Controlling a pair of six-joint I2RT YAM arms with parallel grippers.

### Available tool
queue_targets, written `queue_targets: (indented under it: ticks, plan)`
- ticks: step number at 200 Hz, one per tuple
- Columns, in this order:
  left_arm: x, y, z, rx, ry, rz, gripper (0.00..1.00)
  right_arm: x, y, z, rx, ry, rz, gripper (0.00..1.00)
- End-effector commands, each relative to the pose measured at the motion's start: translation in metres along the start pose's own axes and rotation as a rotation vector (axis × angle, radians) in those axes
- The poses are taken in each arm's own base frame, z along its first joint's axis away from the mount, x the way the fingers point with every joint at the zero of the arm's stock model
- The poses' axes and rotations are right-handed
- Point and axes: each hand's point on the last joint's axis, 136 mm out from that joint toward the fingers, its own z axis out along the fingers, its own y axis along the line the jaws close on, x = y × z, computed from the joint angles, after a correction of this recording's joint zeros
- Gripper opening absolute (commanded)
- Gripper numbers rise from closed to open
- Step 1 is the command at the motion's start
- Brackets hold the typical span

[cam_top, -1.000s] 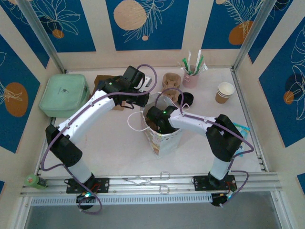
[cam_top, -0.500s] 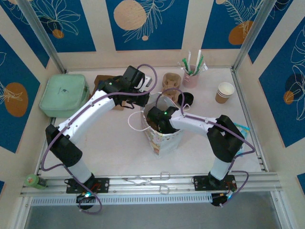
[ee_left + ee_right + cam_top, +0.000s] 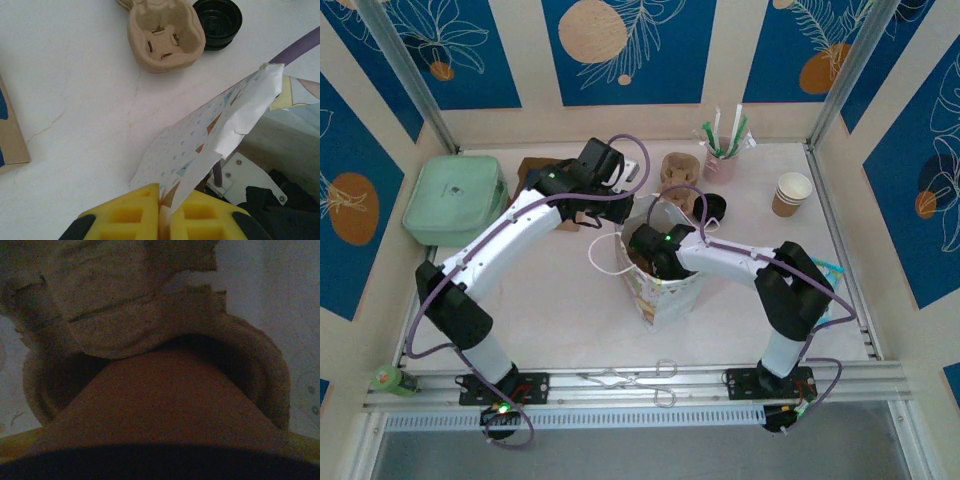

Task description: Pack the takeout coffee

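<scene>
Right wrist view, dim inside the paper bag (image 3: 200, 145): the takeout coffee (image 3: 165, 400) shows a kraft-brown side between the yellow fingers of the right gripper (image 3: 160, 452), which clamps it above a bagged pulp carrier (image 3: 125, 305). Its lid is indistinct. The left gripper (image 3: 162, 220) pinches the bag's edge. The counter (image 3: 75, 100) bears one spare pulp carrier (image 3: 165, 35) and one black lid (image 3: 217, 22).
</scene>
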Motion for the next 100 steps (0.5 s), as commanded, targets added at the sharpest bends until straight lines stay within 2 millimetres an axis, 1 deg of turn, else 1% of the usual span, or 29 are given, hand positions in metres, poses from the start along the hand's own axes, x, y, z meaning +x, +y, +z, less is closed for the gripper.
queue_targets:
  ticks: [1,7,23,43,74,100]
  plan:
    - [-0.0048,-0.0037,-0.0029,0.002,-0.02,0.005,0.12,0.0075,-0.0134,0.0674,0.055,0.075,0.042,0.61]
    - [-0.0048,-0.0035,-0.0033,0.001,-0.022,0.006,0.12,0.0073,-0.0144,0.0681,0.061,0.074,0.044,0.68]
    - [-0.0044,-0.0035,-0.0023,0.001,-0.02,0.005,0.12,0.0078,-0.0148,0.0695,0.069,0.073,0.042,0.78]
    - [-0.0048,-0.0038,-0.0031,0.003,-0.023,0.006,0.12,0.0084,-0.0155,0.0706,0.075,0.075,0.046,0.83]
    - [-0.0038,-0.0035,-0.0026,0.002,-0.02,0.004,0.12,0.0095,-0.0149,0.072,0.075,0.09,0.051,0.94]
    - [-0.0042,-0.0036,-0.0038,0.002,-0.023,0.005,0.12,0.0091,-0.0127,0.0716,0.073,0.085,0.043,0.97]
